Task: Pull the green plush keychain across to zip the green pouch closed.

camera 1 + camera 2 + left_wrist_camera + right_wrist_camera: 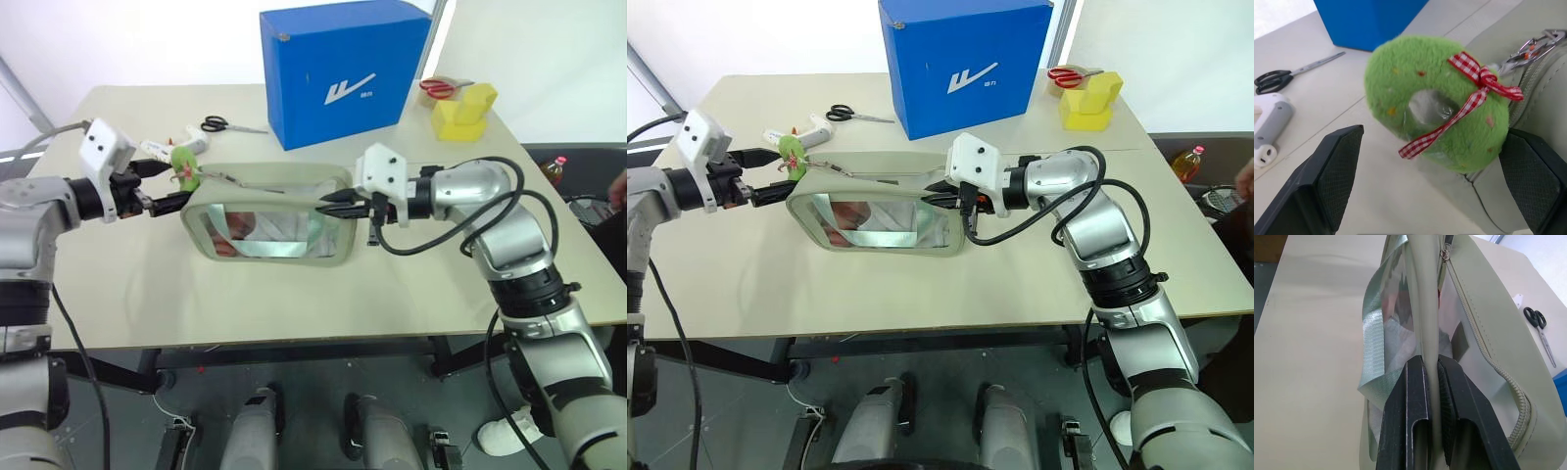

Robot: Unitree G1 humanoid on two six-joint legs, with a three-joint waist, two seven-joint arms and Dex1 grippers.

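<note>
Pinching green pouch point(274, 220) rim, right tool point(328, 208); left tool point(1435, 171) wide, seemingly straddling green plush keychain point(1437, 100).

The two head views looked forward and down over the table point(118, 284) from the near edge, sharing the green pouch point(269, 211) and blue box point(343, 69). The left wrist view sat very close to the green plush keychain point(1437, 105), facing right. The right wrist view faced left along the pouch's edge.
</note>
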